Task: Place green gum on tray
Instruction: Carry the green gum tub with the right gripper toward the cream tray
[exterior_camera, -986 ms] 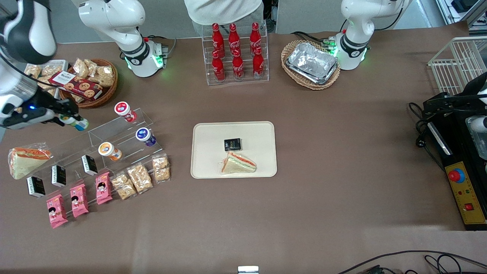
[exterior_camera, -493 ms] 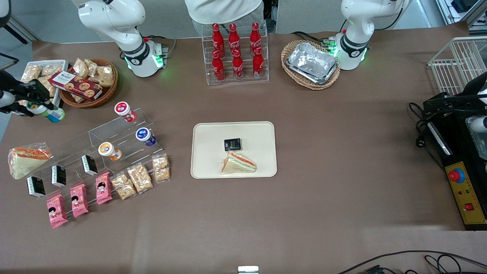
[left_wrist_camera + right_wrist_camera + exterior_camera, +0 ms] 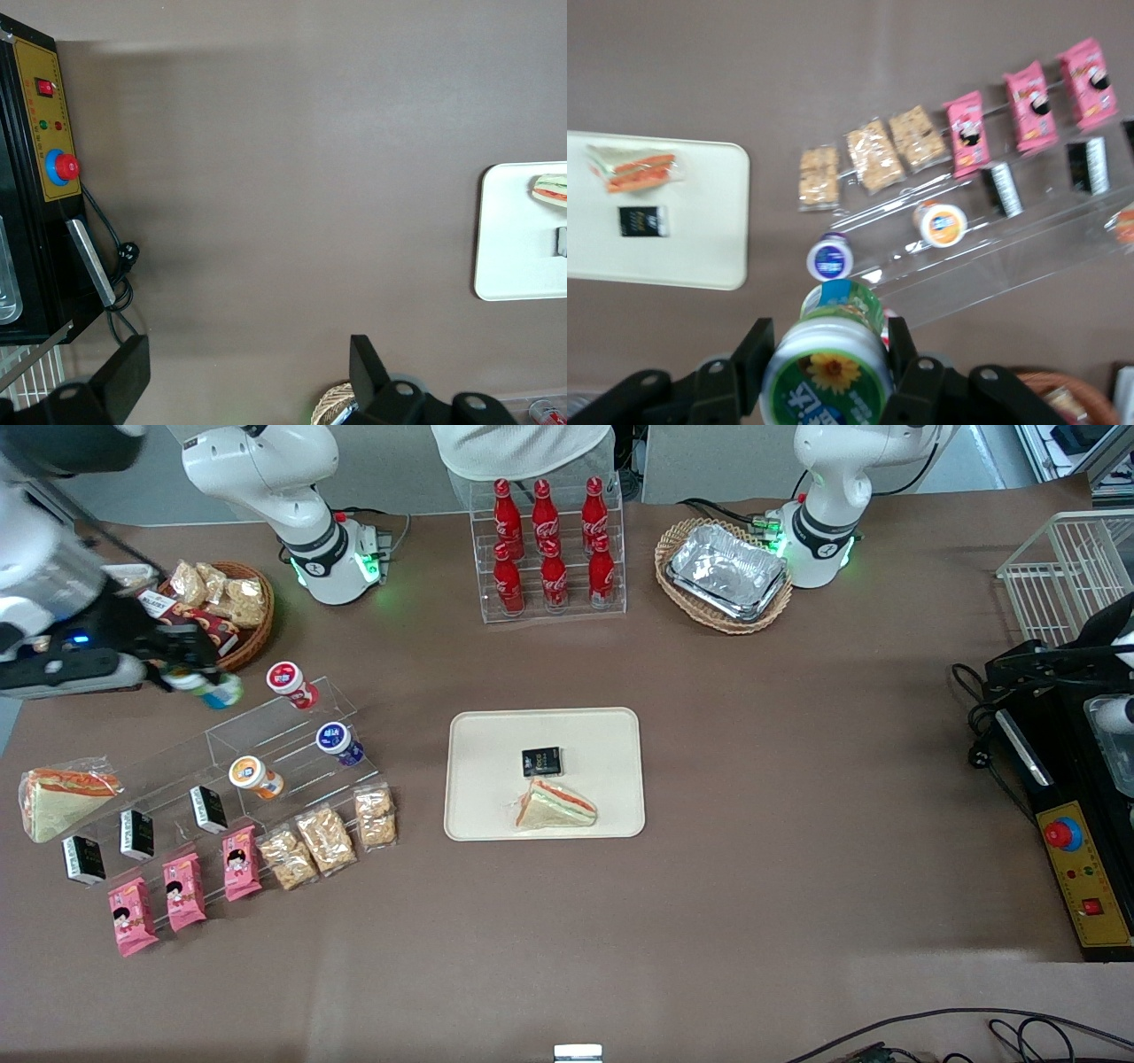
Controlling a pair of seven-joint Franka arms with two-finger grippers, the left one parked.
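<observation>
Cream tray (image 3: pixel 611 731) mid-table, holding a wrapped sandwich (image 3: pixel 556 805) and a small black packet (image 3: pixel 541 762). Wicker basket (image 3: pixel 252 633) of snack bags near the working arm's end. Gripper (image 3: pixel 197 676) raised above the clear display rack (image 3: pixel 266 748), fingers (image 3: pixel 902 358) clamped on the green gum (image 3: pixel 826 375), well apart from the tray, beside the red-lidded bottle (image 3: pixel 291 684).

The clear display rack lies between the gripper (image 3: pixel 190 676) holding the green gum (image 3: pixel 213 689) and the tray (image 3: pixel 496 735); red-lidded bottle (image 3: pixel 290 683) stands close beside it.
</observation>
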